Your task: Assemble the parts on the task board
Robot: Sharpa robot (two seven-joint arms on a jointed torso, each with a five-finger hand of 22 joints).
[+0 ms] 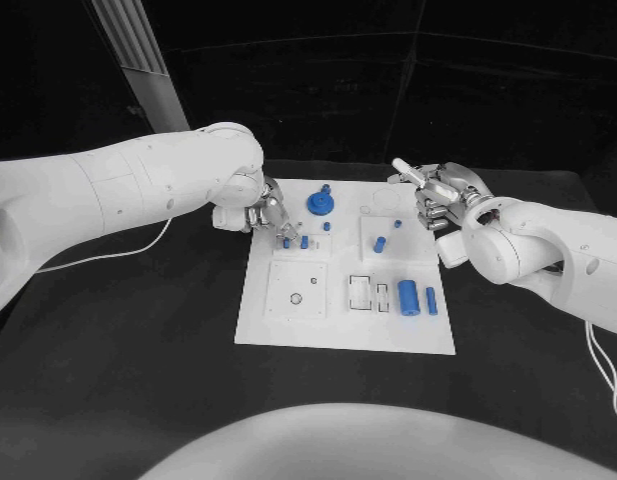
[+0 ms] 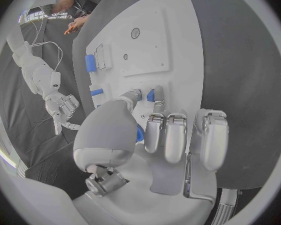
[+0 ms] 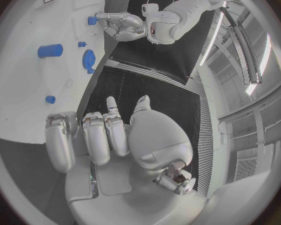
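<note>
The white task board (image 1: pixel 344 320) lies in the middle of the black table. My left hand (image 1: pixel 258 215) is at the board's far left corner, and its thumb and a finger pinch a small blue peg (image 2: pixel 150 95) that touches the board. My right hand (image 1: pixel 438 195) hovers over the board's far right corner, fingers loosely apart and holding nothing. A blue gear-like part (image 1: pixel 320 205) stands at the far edge between the hands. Two small blue pegs (image 1: pixel 380 243) lie mid-board. A blue cylinder (image 1: pixel 408 297) and a thinner blue pin (image 1: pixel 431 299) stand near the right edge.
A square plate with a round hole (image 1: pixel 297 290) and narrow slots (image 1: pixel 370 292) sit in the board's near half. Thin cables trail over the table at the left (image 1: pixel 106 257) and right (image 1: pixel 611 380). A pale post (image 1: pixel 142 60) rises at the back left.
</note>
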